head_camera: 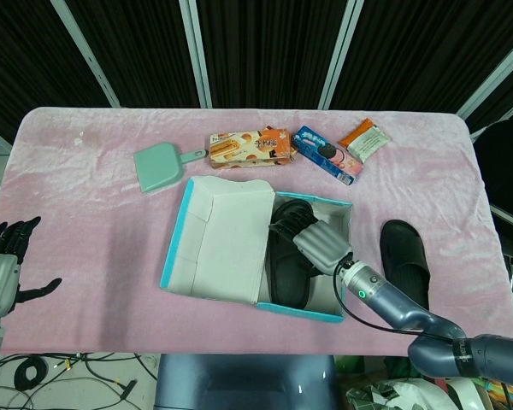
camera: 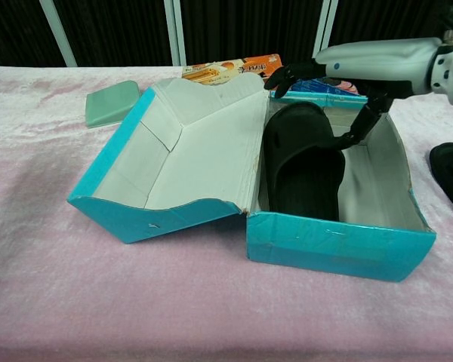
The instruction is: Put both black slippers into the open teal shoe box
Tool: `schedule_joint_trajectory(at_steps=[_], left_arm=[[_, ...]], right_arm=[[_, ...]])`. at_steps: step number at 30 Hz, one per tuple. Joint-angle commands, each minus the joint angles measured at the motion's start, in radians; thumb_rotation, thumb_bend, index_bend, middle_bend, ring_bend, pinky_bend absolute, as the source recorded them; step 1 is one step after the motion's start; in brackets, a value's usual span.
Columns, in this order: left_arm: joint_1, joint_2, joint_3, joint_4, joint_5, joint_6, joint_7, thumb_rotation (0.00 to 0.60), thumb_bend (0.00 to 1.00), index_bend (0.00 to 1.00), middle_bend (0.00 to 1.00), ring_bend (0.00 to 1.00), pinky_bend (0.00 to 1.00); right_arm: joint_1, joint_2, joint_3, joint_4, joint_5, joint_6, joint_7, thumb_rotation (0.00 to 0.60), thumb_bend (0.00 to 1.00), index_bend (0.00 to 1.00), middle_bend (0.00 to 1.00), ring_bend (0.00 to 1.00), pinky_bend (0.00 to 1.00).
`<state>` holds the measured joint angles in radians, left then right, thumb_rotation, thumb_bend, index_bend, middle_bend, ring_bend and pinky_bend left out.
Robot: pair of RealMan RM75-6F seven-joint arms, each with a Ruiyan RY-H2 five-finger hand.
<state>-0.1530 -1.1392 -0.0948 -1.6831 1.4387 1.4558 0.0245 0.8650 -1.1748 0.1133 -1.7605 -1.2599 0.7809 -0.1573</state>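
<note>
Head view: high above the near edge, looking steeply down; takes in the whole pink surface [head_camera: 85,188] from front edge to black curtains behind, both side edges visible. Far enough that the box [head_camera: 258,249] fills only the middle.

Chest view: lower, but well above the surface, facing forward and tilted down. Close in; the box [camera: 332,241] spans most of the frame, back edge near the top.

Shared: box, slipper inside [head_camera: 284,265] [camera: 302,170], right hand [head_camera: 322,246] [camera: 362,64], green dustpan [head_camera: 158,166] [camera: 109,104], orange carton [head_camera: 250,147] [camera: 230,69].
</note>
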Motion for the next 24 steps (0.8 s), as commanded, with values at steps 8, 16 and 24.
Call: schedule_joint_trajectory(at_steps=[8, 16, 24], left_arm=[[-0.005, -0.002, 0.0, -0.005, 0.005, -0.004, 0.006, 0.6, 0.0, 0.0, 0.11, 0.06, 0.0], [0.001, 0.004, 0.002, -0.016, 0.003, 0.005, 0.016, 0.6, 0.0, 0.0, 0.11, 0.06, 0.0], [0.005, 0.004, 0.002, -0.016, -0.002, 0.007, 0.015, 0.6, 0.0, 0.0, 0.11, 0.06, 0.0]], right_arm=[[-0.029, 0.014, -0.07, 0.013, 0.056, -0.044, -0.063, 0.6, 0.24, 0.11, 0.15, 0.0, 0.03], [-0.001, -0.05, -0.065, 0.075, 0.071, -0.086, -0.075, 0.6, 0.24, 0.11, 0.15, 0.0, 0.03], [0.014, -0.049, -0.048, 0.041, 0.029, -0.081, -0.068, 0.6, 0.24, 0.11, 0.16, 0.0, 0.03]])
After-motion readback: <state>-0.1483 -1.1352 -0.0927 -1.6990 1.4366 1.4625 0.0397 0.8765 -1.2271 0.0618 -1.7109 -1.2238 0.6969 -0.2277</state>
